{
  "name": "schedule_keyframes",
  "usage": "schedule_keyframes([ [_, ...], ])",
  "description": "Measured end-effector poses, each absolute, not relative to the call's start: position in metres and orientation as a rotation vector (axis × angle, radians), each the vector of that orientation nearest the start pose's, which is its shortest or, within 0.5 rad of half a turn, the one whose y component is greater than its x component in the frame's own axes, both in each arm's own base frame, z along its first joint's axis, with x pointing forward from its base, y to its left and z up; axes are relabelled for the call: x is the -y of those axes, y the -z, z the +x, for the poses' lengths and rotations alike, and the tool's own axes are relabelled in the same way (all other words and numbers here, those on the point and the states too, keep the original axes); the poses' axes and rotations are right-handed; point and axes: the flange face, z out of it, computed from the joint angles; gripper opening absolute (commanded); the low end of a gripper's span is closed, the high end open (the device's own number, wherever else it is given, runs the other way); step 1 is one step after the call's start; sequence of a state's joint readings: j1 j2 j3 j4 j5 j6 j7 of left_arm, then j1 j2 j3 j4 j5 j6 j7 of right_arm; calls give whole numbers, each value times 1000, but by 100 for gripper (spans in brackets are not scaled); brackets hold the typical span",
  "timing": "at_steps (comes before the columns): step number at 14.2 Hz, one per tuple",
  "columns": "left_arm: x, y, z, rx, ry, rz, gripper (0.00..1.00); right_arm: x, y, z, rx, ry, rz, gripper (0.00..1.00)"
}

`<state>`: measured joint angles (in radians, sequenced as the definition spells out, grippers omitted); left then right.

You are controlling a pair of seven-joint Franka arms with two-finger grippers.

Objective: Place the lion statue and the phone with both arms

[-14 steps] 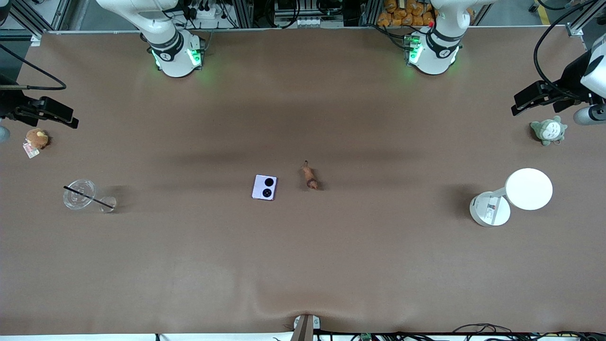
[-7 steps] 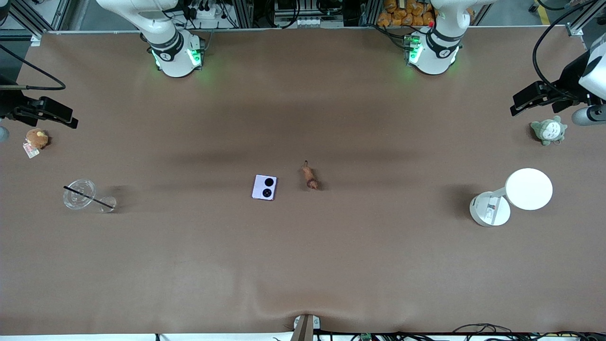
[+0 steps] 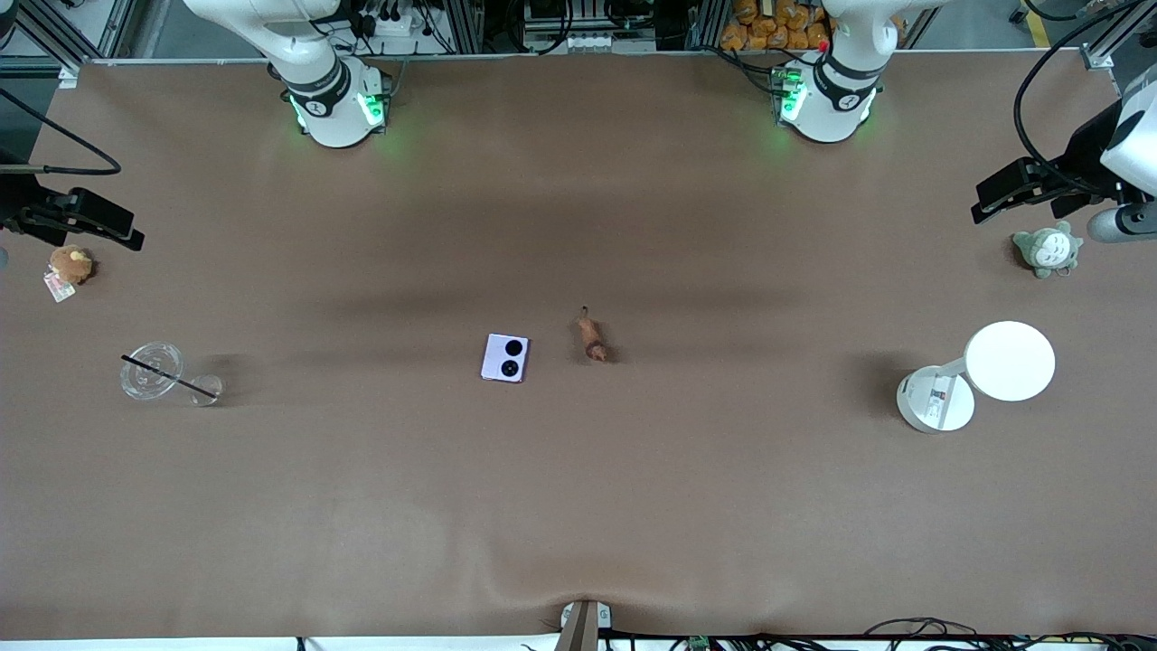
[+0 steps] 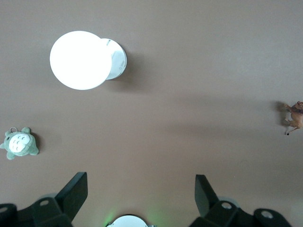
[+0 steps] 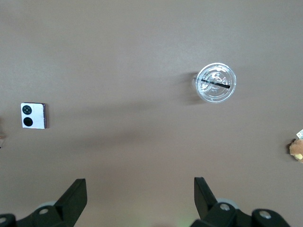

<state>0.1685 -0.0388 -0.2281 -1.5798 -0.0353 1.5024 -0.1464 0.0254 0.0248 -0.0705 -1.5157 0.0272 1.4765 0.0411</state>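
The phone [image 3: 505, 358] and the lion statue [image 3: 592, 336] lie side by side near the middle of the tabletop [image 3: 578, 506], apart, the phone toward the right arm's end. The left gripper [image 4: 141, 189] hangs with fingers spread and empty over the left arm's end, near a grey-green plush [image 3: 1047, 250] and a white lamp [image 3: 981, 374]. The right gripper [image 5: 140, 189], likewise spread and empty, hangs over the right arm's end near a brown plush [image 3: 70, 264] and a clear cup [image 3: 152, 370].

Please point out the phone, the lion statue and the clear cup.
phone [image 3: 504, 358]: front view, centre of its face.
lion statue [image 3: 592, 336]: front view, middle of its body.
clear cup [image 3: 150, 370]: front view, its lid.
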Motion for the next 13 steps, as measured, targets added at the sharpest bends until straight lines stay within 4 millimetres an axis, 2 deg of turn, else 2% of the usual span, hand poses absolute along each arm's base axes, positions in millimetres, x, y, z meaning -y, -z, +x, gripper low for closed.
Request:
schedule_keyframes([
  [4,42,-633,538,125,-51,-3163,100,20,-629,552,-126,-100,-3112,100],
  [9,47,-615,551,105,-71,-3171,100,17,-629,553,-119,-94,-3112,100],
  [11,56,-607,558,80,-59,-3177,100,17,-638,553,-119,-59,-3112,100],
  [13,72,-592,569,33,-57,-3186,100,17,-650,554,-119,-19,-3113,100],
])
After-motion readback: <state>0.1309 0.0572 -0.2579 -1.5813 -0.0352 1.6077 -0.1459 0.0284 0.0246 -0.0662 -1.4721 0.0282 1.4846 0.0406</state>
